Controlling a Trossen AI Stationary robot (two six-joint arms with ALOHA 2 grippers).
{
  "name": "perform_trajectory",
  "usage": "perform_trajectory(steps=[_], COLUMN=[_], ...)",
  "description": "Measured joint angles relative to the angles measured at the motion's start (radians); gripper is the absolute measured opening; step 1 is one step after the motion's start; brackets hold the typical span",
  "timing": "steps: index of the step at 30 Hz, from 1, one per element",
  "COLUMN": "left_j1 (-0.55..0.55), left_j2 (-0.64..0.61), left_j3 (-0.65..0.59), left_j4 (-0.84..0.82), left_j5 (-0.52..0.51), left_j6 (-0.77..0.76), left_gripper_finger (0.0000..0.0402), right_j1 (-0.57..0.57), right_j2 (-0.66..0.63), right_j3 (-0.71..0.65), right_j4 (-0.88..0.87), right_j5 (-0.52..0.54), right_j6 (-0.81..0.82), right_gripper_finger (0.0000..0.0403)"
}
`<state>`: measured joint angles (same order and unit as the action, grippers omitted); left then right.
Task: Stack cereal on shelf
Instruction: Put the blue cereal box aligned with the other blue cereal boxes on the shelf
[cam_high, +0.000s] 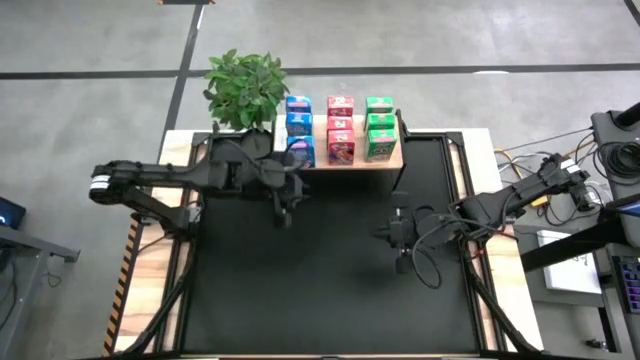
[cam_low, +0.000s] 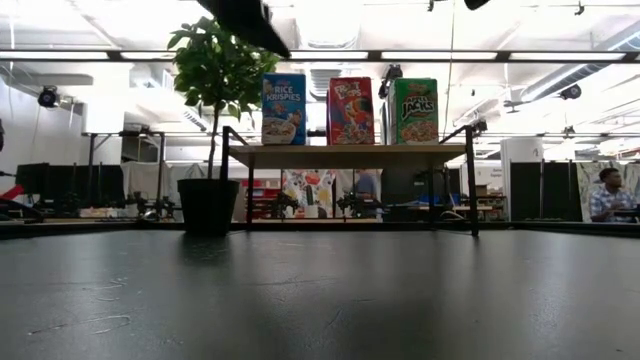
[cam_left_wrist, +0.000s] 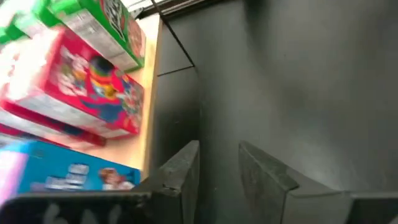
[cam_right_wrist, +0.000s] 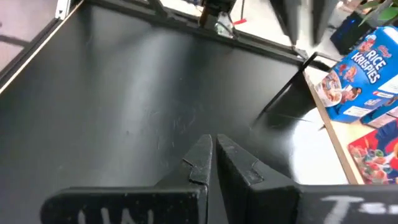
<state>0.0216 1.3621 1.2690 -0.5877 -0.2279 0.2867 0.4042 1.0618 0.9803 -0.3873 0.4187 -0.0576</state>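
The cereal cartons stand on the shelf (cam_high: 392, 160) at the table's far edge in three rows: blue (cam_high: 298, 125), red-pink (cam_high: 340, 128) and green (cam_high: 378, 126). The low view shows the front blue (cam_low: 283, 108), red-pink (cam_low: 351, 110) and green (cam_low: 415, 110) cartons upright on the light-wood board (cam_low: 345, 155). My left gripper (cam_high: 285, 208) hovers over the mat just near of the shelf's left end, open and empty (cam_left_wrist: 219, 168). My right gripper (cam_high: 398, 250) is above the mat's middle right, shut and empty (cam_right_wrist: 213, 155).
A potted plant (cam_high: 245, 85) stands left of the shelf, close to the left arm. The black mat (cam_high: 320, 290) spreads across most of the table. Cables and equipment (cam_high: 600, 180) lie off the table's right edge. A person (cam_low: 605, 190) sits in the room beyond.
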Motion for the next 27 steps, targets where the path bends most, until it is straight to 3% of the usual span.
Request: perform_trajectory(steps=[7, 13, 17, 27], left_j1=[0.014, 0.04, 0.064, 0.128], left_j2=[-0.029, -0.026, -0.029, 0.007], left_j3=[-0.331, -0.505, -0.56, -0.582], left_j4=[0.429, 0.748, 0.853, 0.895], left_j5=[-0.1, -0.241, -0.298, -0.298], left_j6=[0.009, 0.044, 0.072, 0.037], left_gripper_finger=[0.0075, 0.0074, 0.0074, 0.0074], right_j1=[0.002, 0.001, 0.002, 0.002], right_j2=[-0.001, -0.002, -0.002, -0.002], right_j3=[-0.089, -0.111, -0.113, -0.115], right_j4=[0.147, 0.202, 0.219, 0.222], right_j5=[0.001, 0.002, 0.002, 0.002], right_j6=[-0.031, -0.066, -0.085, -0.084], right_gripper_finger=[0.0012, 0.0012, 0.0012, 0.0012])
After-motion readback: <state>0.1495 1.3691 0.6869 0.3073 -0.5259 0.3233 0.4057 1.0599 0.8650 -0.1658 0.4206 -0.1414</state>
